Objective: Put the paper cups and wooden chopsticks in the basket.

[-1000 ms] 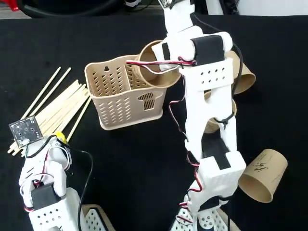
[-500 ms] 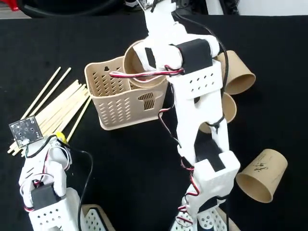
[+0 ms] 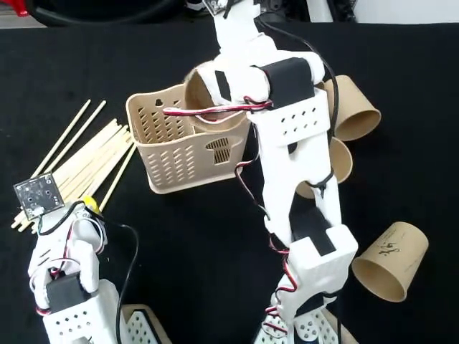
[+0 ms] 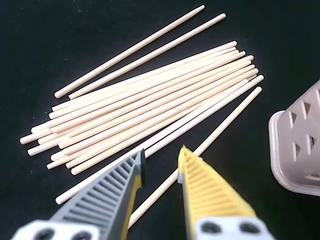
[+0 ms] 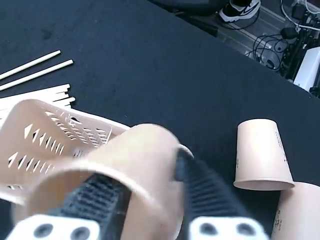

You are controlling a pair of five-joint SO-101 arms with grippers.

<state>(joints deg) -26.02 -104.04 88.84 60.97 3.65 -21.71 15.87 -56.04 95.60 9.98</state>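
— Leftward is where the right arm has swung over the last second, carrying its paper cup (image 3: pixel 208 107) from the right rim of the basket (image 3: pixel 172 154) to over its inside.
— What's on the far left?
— A loose bundle of wooden chopsticks (image 3: pixel 86 154) on the black table (image 3: pixel 179 244). The left gripper (image 4: pixel 160 160) hangs over the bundle's edge, jaws apart, holding nothing.
— Then the basket?
— Upright, just right of the chopsticks. The right gripper (image 5: pixel 145 175) is clamped on the cup's wall, one finger inside and one outside. The cup seems still held above the basket, though the arm hides its base.
— Further right?
— Three loose cups (image 3: pixel 355 107) lie on the table, one half hidden by the arm.
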